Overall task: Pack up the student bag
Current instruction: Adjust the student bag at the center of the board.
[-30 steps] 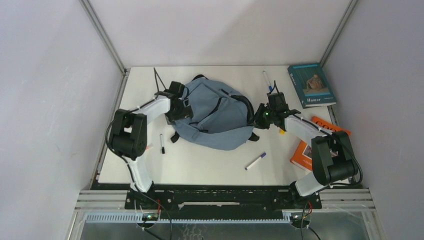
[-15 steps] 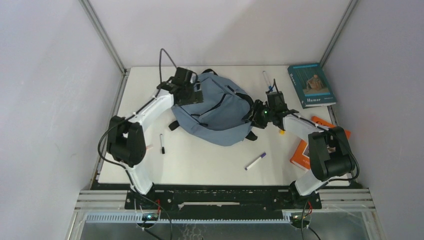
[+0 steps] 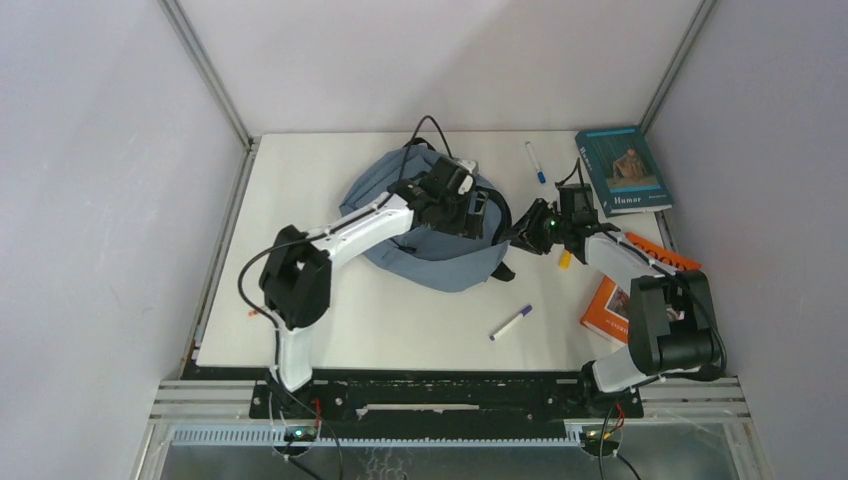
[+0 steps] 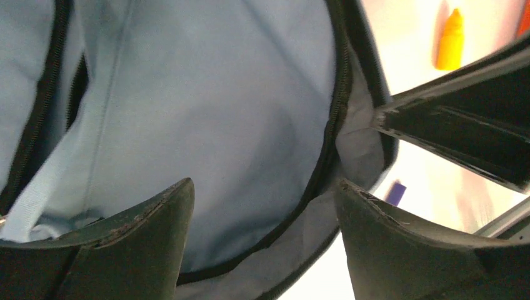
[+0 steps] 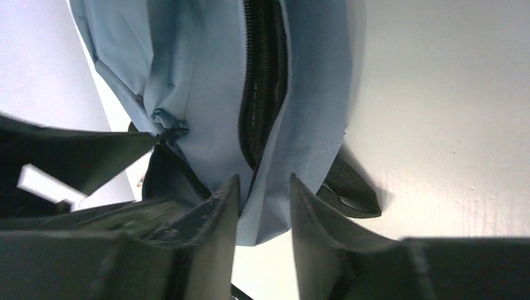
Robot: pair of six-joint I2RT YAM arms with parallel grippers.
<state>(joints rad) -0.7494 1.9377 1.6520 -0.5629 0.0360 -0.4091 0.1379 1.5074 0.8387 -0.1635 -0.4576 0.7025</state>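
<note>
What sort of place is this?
Probably a robot test booth: a white table boxed in by plain walls, a left arm and right arm bolted at its near edge, and a student bag, teal book and purple marker.

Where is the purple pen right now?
In the top view, the purple pen lies on the white table, right of centre, on the near side of the student bag and left of the orange book.

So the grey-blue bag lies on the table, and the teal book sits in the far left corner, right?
Not quite. The teal book sits in the table's far right corner, as the top view shows. The student bag does lie on the table.
</note>
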